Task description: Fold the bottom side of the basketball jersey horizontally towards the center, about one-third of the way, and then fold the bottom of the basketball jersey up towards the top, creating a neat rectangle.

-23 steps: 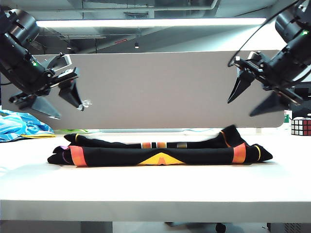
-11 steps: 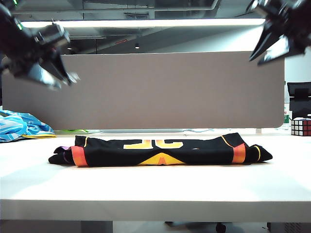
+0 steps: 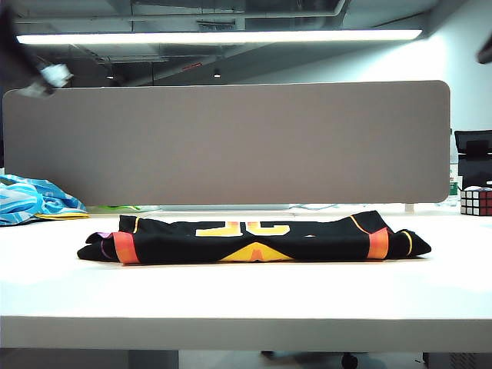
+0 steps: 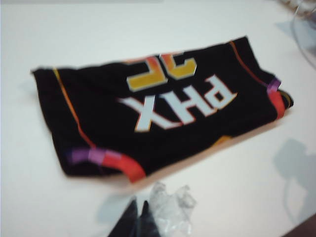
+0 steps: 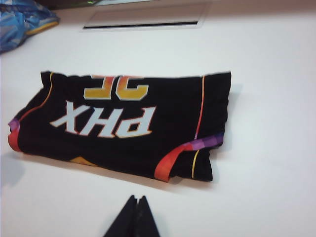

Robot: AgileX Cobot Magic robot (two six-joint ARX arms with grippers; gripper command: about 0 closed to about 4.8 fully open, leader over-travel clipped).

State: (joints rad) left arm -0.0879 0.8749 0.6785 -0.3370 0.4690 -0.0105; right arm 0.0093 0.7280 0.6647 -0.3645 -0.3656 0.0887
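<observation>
The black sleeveless basketball jersey [image 3: 254,238] lies folded into a flat rectangle near the middle of the white table [image 3: 246,296], its white "PHX" lettering and part of the orange-yellow number facing up in both wrist views. Orange, pink and purple trim curves around its 2 short ends, and thin orange-yellow stripes run along its sides.

The left gripper [image 4: 137,217] hangs above the table, clear of the jersey [image 4: 158,106], with its 2 dark fingertips pressed together and nothing between them; a crumpled clear scrap [image 4: 170,205] shows just beside the tips. The right gripper [image 5: 134,213] is likewise raised off the cloth [image 5: 123,123], its fingertips drawn into 1 closed point, empty. In the exterior view, only a blurred piece of the left arm shows at the upper left edge.

A light blue patterned cloth [image 3: 34,198] lies at the table's far left, well apart from the jersey, and a multicoloured puzzle cube [image 3: 476,200] sits at the far right. A grey partition panel [image 3: 231,142] stands behind the table.
</observation>
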